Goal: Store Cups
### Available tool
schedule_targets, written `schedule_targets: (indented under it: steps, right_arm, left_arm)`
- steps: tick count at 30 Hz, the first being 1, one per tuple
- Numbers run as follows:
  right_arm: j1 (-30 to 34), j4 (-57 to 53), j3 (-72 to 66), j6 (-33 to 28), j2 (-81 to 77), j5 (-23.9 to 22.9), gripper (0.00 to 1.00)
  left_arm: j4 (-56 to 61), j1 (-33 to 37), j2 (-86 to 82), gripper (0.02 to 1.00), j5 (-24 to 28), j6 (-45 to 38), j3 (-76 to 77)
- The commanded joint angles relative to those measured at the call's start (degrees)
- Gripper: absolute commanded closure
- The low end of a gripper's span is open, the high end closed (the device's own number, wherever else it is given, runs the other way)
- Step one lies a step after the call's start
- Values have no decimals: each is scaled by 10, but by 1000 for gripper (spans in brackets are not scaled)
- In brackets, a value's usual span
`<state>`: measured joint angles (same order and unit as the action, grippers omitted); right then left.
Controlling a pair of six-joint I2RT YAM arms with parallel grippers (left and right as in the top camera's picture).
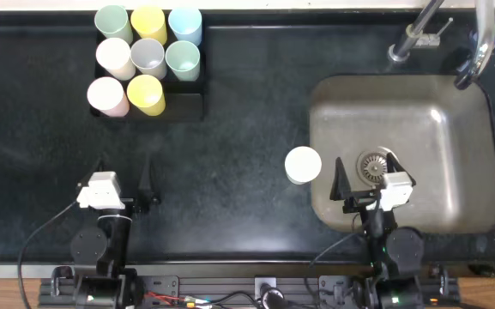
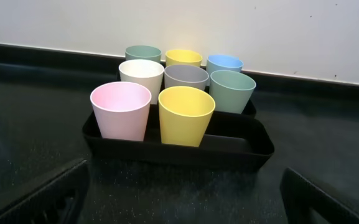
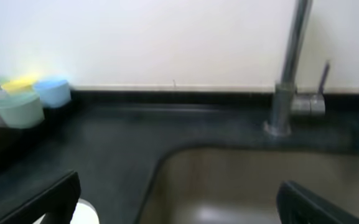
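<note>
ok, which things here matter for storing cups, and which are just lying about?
Job:
- white cup beside the sink
- tray, one slot free
- eight stored cups

Lying about:
- sink
- faucet

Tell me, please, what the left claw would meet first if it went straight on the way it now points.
Probably the white wall at the back, passing above the black tray with the pink cup and the front yellow cup; the claw's height is hard to judge.
</note>
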<state>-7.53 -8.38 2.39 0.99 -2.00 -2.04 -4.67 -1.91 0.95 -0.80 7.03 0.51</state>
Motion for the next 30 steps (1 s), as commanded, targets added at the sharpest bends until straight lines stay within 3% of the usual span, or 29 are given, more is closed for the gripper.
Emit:
schedule_targets:
  steps: [1, 11, 17, 20, 23, 27, 30]
  right_arm:
    - [1, -65, 126, 16, -69, -55, 5]
    - [0, -380, 530, 16, -348, -30, 3]
    - [0, -592, 706, 16, -508, 24, 3]
    - [0, -669, 756, 6, -575, 60, 5]
    - [0, -719, 781, -43, -645, 103, 3]
    - [0, -735, 781, -49, -718, 169, 5]
    - [0, -748, 781, -48, -775, 188, 3]
  left_arm:
    - [-2, -3, -5, 18, 12, -10, -1]
    - [-2, -3, -5, 18, 12, -10, -1]
    - [-2, -3, -5, 20, 12, -10, -1]
    - [-2, -3, -5, 18, 12, -10, -1]
    - [-2, -3, -5, 18, 12, -10, -1]
    - [-2, -3, -5, 20, 12, -10, -1]
    - [-2, -3, -5, 20, 12, -10, -1]
